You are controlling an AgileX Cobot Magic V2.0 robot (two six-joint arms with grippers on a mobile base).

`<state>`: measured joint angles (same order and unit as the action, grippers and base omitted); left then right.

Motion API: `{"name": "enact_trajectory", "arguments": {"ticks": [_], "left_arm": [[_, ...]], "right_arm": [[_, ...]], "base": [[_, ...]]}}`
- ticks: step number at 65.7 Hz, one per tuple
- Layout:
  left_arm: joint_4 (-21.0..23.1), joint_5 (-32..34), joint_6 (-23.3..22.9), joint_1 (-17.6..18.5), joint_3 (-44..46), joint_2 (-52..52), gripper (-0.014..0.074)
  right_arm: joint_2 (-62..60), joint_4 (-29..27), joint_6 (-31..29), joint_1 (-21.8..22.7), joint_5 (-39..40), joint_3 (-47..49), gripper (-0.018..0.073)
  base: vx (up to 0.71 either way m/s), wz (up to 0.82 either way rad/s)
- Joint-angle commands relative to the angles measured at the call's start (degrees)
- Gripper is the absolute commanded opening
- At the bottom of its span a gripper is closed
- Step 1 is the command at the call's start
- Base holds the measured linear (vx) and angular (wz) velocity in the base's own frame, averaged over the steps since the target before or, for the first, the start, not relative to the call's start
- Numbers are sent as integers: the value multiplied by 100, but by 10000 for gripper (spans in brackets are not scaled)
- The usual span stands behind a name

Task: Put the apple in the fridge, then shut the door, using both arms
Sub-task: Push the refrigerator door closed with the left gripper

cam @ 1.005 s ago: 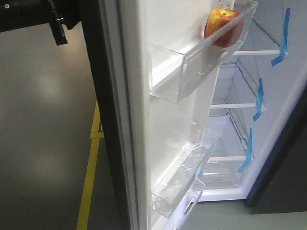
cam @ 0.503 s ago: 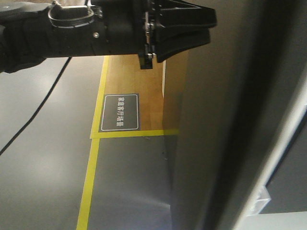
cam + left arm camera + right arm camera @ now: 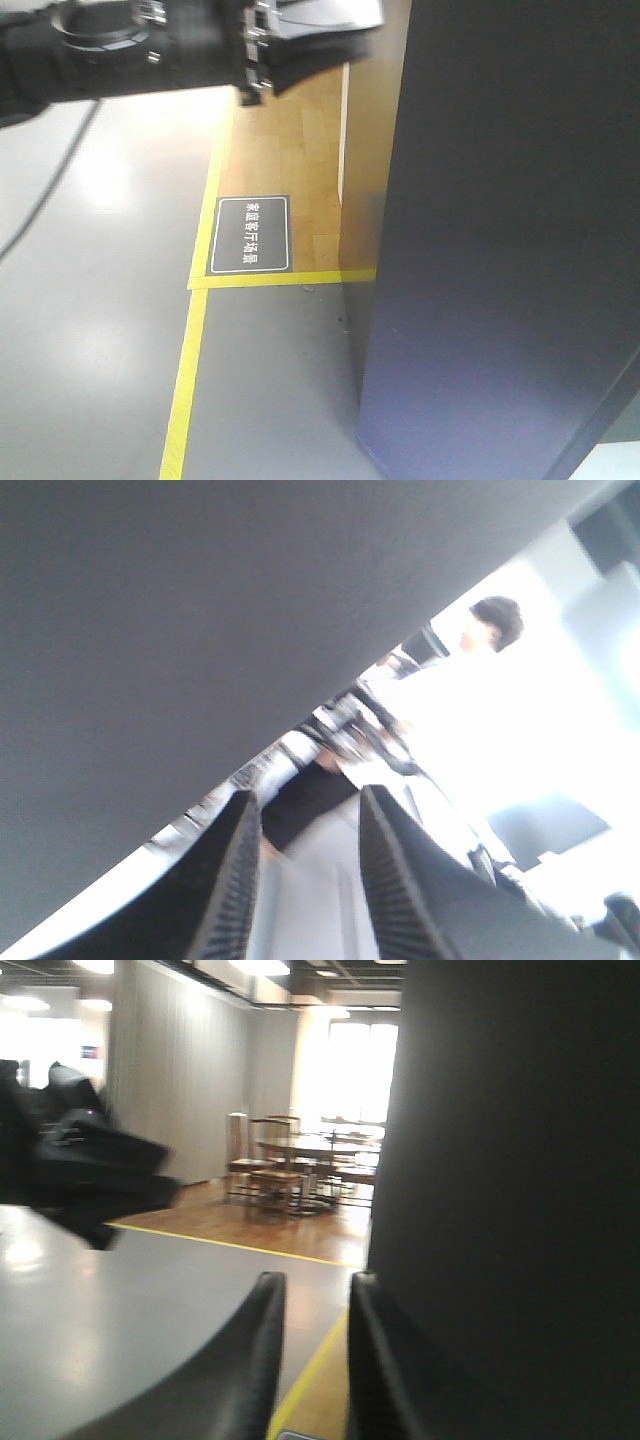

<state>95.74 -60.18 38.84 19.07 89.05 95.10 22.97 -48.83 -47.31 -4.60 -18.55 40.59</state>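
The door (image 3: 500, 230) shows only its dark grey outer face, filling the right of the front view. The apple and the inside of the fridge are hidden behind it. My left gripper (image 3: 370, 30) reaches in from the top left, its tips close to the door's left edge. In the left wrist view the left gripper (image 3: 310, 795) stands open with nothing between its ribbed fingers, under the door's grey face (image 3: 180, 630). My right gripper (image 3: 316, 1280) is open and empty too, its right finger (image 3: 375, 1360) right beside the dark door (image 3: 510, 1190).
Grey floor with yellow tape lines (image 3: 185, 370) and a dark floor sign (image 3: 250, 233) lies left of the door, with wooden flooring (image 3: 290, 140) beyond. A person (image 3: 495, 625) stands in the background. Tables and chairs (image 3: 300, 1165) stand far off.
The door has swung round: a second ago its white lining and the apple in the top bin showed, now only the outer face. My left arm came in along the top.
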Motion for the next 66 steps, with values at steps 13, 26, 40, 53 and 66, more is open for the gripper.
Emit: {"name": "enact_trajectory", "arguments": {"ticks": [13, 26, 40, 53, 66], "left_arm": [[-584, -68, 97, -1085, 186, -565, 251], [-2068, 152, 68, -1845, 181, -886, 251], [-3517, 294, 0, -2092, 181, -1142, 251], [-4331, 415, -436, -2092, 181, -1159, 251], [-4846, 499, -692, -2092, 181, -1159, 251]], "right_arm": [[1706, -10, -357, 3, 2594, 144, 597], [3099, -61, -772, 3, 2965, 956, 581], [4298, -298, -815, 3, 3332, 1904, 553], [5190, -442, -834, 8, 3567, 2445, 553], [5893, -627, -856, 8, 3873, 2835, 553]], "base": [[0, 0], [0, 0], [0, 0], [0, 0], [0, 0]]}}
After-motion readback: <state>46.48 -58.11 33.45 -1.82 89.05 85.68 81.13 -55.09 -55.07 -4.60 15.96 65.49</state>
